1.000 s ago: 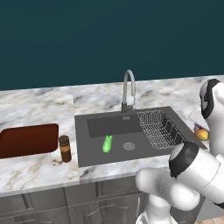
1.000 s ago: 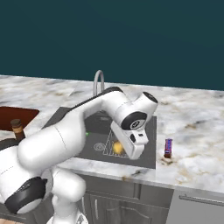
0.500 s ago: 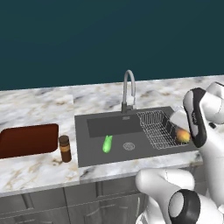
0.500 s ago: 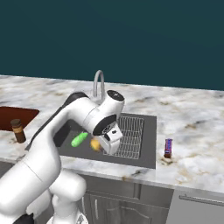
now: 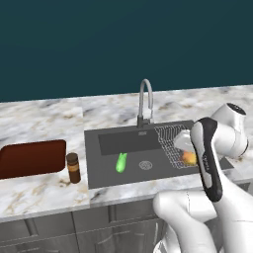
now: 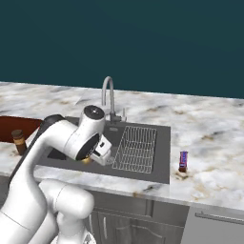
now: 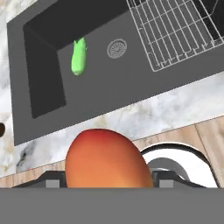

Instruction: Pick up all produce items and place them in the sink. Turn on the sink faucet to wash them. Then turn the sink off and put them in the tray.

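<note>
You've got the orange fruit [image 7: 107, 159] pinched between the fingers, which stand fairly wide apart because the fruit itself is wide; in the hand view it sits right at the bottom, blocking the fingertips, so I can't see the contact pads themselves. In the left base view the fruit [image 5: 188, 157] shows as an orange patch beside the forearm, over the wire rack [image 5: 170, 143] side of the sink [image 5: 106, 170]; in the right base view the gripper [image 6: 97, 155] hangs at the front left part of the basin with a sliver of orange under it. Whether it's over the basin proper or over the front lip I can't tell: the hand view looks across the marble surface [image 7: 144, 111] edge into the sink, which suggests the hand is tilted and near the front rim. The green cucumber [image 7: 79, 59] already lies on the basin floor, just beside the round drain [image 7: 117, 48], so one produce item is in and this one looks like the second. Faucet [image 5: 145, 101] is arched over the back of the basin, no water visible. Tray [image 5: 30, 158] sits empty on the surface to the left, with the brown jar [image 5: 73, 168] between it and the sink. My read: move further over the open basin before letting go, not onto the rack.
</note>
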